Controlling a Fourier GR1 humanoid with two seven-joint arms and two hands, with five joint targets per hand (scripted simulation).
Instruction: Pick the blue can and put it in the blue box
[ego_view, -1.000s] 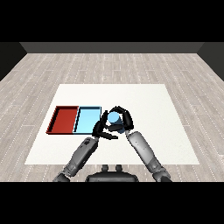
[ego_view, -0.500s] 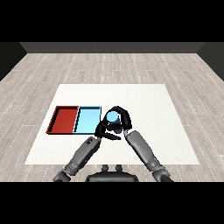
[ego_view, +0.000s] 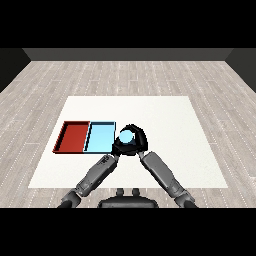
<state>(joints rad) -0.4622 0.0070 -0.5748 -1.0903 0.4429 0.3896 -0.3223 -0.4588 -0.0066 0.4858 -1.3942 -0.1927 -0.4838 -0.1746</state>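
The blue can (ego_view: 126, 135) is held above the table just right of the light blue tray (ego_view: 99, 142). My right hand (ego_view: 139, 143) is shut on it, with fingers curled round its far and right sides. My left hand (ego_view: 116, 148) sits close below and left of the can, at the blue tray's near right corner. Its fingers are closed round the can's lower part, and it partly merges with the right hand. The can's lower part is hidden by the hands.
The red tray (ego_view: 64, 137) lies directly left of the blue tray, sharing a wall with it. Both trays hold nothing. The white table (ego_view: 170, 120) stretches to the right and to the far side.
My right hand has carried the blue can leftward, closer to the blue tray's right edge. My left hand has drawn in under the can and its spread fingers have come together.
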